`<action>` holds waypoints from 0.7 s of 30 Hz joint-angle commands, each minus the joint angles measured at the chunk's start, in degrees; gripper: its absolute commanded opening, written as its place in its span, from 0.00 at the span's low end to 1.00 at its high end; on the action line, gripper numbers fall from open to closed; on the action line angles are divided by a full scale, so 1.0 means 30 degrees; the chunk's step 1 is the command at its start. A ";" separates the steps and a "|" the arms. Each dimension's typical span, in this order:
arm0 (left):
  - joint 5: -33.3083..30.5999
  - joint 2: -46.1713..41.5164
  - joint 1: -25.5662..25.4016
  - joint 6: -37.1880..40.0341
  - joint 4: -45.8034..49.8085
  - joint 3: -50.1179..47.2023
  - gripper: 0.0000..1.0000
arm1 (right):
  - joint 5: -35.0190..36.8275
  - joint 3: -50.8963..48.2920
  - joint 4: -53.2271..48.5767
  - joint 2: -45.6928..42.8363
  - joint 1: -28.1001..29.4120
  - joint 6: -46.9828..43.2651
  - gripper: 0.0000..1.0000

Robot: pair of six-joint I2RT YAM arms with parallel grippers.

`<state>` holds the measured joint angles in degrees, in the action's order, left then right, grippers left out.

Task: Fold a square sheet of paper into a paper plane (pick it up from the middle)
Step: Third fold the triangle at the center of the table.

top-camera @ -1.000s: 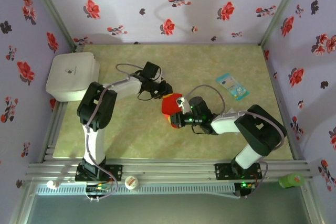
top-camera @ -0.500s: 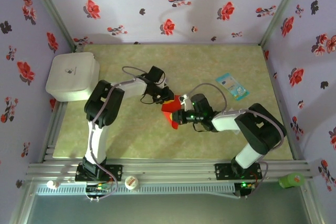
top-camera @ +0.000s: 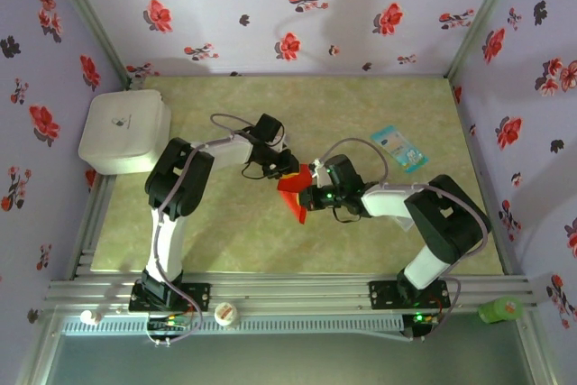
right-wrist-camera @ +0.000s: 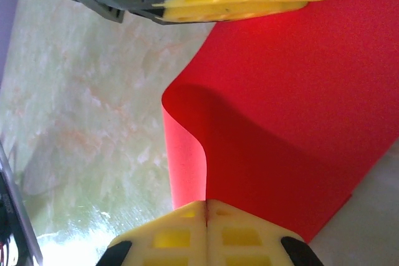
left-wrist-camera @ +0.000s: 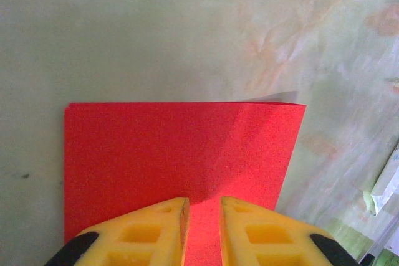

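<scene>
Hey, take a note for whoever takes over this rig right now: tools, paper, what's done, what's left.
Left tool: jaws narrowly apart, tips over the thin bright red square sheet of paper.
Right tool: shut on the sheet's curled edge.
Sheet: between the two tools, partly flat, one side curled up.
Done: sheet grasped at one edge.
To do: crease it, then all remaining folds; no dart shape yet.

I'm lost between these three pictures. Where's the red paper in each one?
Top: paper at centre, between left gripper and right gripper.
Left wrist: lower half, on the table.
Right wrist: right side, one edge curled.
Landmark: left gripper's yellow fingers, bottom of left wrist, top of right wrist.
</scene>
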<state>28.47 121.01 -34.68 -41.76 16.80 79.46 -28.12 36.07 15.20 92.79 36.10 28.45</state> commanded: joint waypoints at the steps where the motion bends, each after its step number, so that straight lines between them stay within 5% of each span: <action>1: -0.1022 -0.0109 -0.0160 0.0303 0.1612 -0.0149 0.22 | 0.0998 0.0452 -0.1115 -0.0030 -0.0138 -0.0599 0.00; 21: -0.1070 -0.0391 -0.0167 0.0120 0.1366 -0.0354 0.22 | 0.2517 0.1279 -0.2460 -0.0006 -0.0167 -0.0913 0.00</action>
<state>27.59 120.66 -34.79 -41.78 17.23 79.46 -22.00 38.33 8.23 92.79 35.99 26.57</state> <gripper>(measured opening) 0.218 0.047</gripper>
